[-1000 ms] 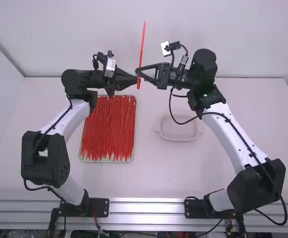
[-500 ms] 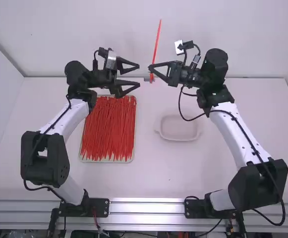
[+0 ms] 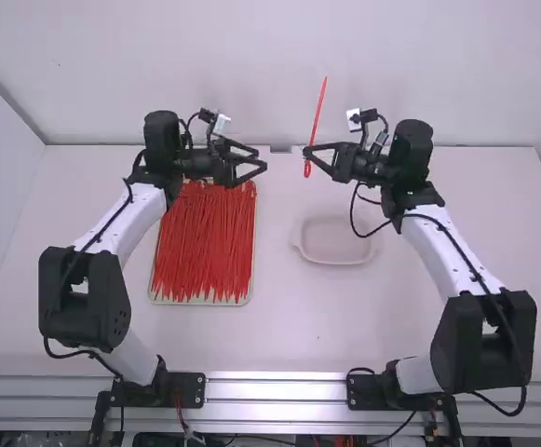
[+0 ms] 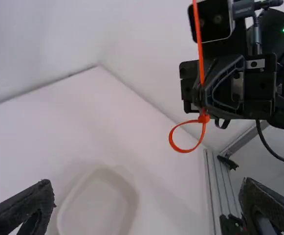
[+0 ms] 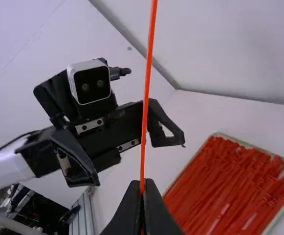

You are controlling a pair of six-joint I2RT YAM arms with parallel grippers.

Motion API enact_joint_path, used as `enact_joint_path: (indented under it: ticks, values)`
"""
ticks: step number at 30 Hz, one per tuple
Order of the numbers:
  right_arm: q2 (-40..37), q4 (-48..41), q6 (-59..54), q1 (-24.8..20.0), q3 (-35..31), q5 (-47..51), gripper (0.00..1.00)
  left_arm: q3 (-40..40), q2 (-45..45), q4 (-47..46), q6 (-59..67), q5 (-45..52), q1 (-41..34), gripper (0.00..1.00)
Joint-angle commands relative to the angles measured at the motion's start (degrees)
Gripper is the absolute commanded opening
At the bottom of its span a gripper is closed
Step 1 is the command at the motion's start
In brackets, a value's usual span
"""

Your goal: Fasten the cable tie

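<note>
The red cable tie (image 3: 317,114) is held up in the upper middle of the frame, pinched tight just above its closed loop by the right gripper (image 3: 309,155), tail pointing up. The left gripper (image 3: 256,166) is spread wide open with nothing in it, moving down just left of the tie, over the top end of the tray (image 3: 201,303) of spare ties (image 3: 205,242).

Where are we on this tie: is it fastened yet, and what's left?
Done: the cable tie is closed into a small loop, its tail sticking up. In hand: the right gripper is shut on it; the left gripper is open, apart from it. Left: probably dropping it in the clear container, which looks empty.
</note>
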Motion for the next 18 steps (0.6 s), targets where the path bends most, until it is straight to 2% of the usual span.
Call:
enact_joint_path:
  ticks: [1,7,9,14,18]
  values:
    - [-0.28,0.02,-2.80,-0.94,-2.27,-0.22,0.00,1.25,-1.16,-4.76,9.20,-3.02,0.31,0.99]
    - [-0.28,-0.11,-5.35,-1.99,-6.99,2.95,0.00,1.22,-1.16,-18.51,16.63,-6.84,0.55,0.99]
    - [-0.28,-0.04,-6.49,-1.75,-9.62,6.75,0.00,1.07,-1.16,-23.08,19.08,-7.10,0.26,0.99]
    - [-0.28,-0.20,-8.00,-1.07,-13.46,14.34,0.00,0.13,-1.16,-25.00,20.79,-10.03,0.59,0.99]
    - [-0.28,-0.37,-9.46,0.57,-18.01,24.50,0.00,-1.44,-1.16,-25.03,18.93,-18.62,0.26,0.99]
